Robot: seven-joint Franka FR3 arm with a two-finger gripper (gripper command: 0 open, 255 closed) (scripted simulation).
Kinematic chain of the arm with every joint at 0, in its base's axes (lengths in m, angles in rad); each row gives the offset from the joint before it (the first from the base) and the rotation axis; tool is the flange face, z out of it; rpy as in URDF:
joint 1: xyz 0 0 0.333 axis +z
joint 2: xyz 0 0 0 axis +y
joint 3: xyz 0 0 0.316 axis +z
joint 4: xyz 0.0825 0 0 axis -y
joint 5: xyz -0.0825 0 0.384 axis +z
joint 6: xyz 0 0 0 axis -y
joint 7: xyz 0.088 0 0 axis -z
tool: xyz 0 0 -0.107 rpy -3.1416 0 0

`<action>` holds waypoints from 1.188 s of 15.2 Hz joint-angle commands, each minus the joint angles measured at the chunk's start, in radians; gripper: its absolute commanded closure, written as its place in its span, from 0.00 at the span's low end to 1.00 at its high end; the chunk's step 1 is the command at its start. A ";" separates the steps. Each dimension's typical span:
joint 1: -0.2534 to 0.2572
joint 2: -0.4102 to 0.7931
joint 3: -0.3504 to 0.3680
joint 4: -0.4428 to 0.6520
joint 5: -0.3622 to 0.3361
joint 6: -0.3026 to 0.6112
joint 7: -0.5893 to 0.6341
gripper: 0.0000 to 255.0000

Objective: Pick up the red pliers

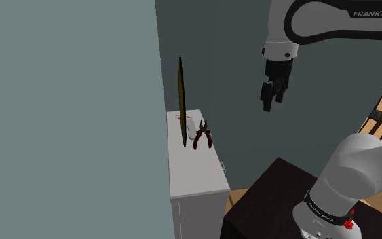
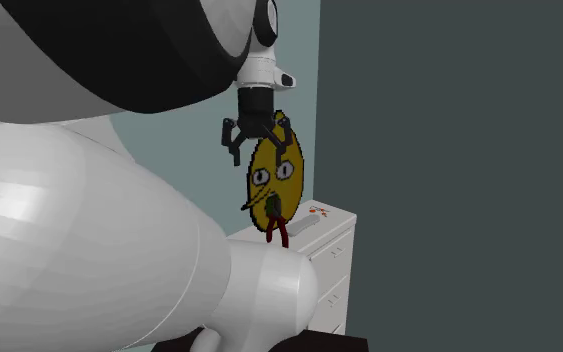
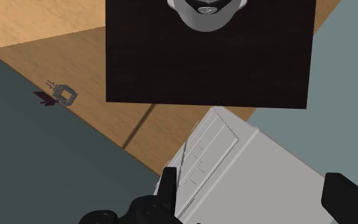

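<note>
The red pliers (image 1: pixel 203 136) stand upright on top of a white drawer cabinet (image 1: pixel 195 170) that stands against a grey-green wall (image 1: pixel 67 115). Their dark nose points up and their red handles are splayed open downward. On the shoulder view's left of them, a thin yellow panel (image 1: pixel 181 102) stands upright on the cabinet top, seen edge-on. A small white object (image 1: pixel 192 127) rests between the panel and the pliers.

In the second exterior view the panel (image 2: pixel 274 178) shows its face, a yellow leaf-shaped cutout with cartoon eyes and a mouth. The pliers' red handles (image 2: pixel 278 232) show just below it, on the cabinet (image 2: pixel 334 250).

The hand (image 1: pixel 272 94) hangs in the air, well above the cabinet and well apart from the pliers. In the shoulder view the pliers are below it and to its left. In the second exterior view the hand (image 2: pixel 257 150) is above them, in front of the panel's upper part. Its black fingers are spread apart and clasp nothing.

In the wrist view the two fingers (image 3: pixel 168 186) stand wide apart, with the hand (image 3: pixel 257 198) looking down on the cabinet's (image 3: pixel 254 172) top and drawer fronts. Beyond the cabinet are the dark stand (image 3: pixel 209 63) and a wooden floor (image 3: pixel 88 70).
</note>
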 commanded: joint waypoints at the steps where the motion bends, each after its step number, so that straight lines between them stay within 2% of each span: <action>1: 0.000 0.000 0.000 0.000 0.000 0.000 0.000 0.00; 10: 0.005 0.137 -0.035 -0.168 -0.004 0.414 -0.078 0.00; 18: 0.017 0.381 -0.064 -0.201 0.013 0.785 -0.154 0.00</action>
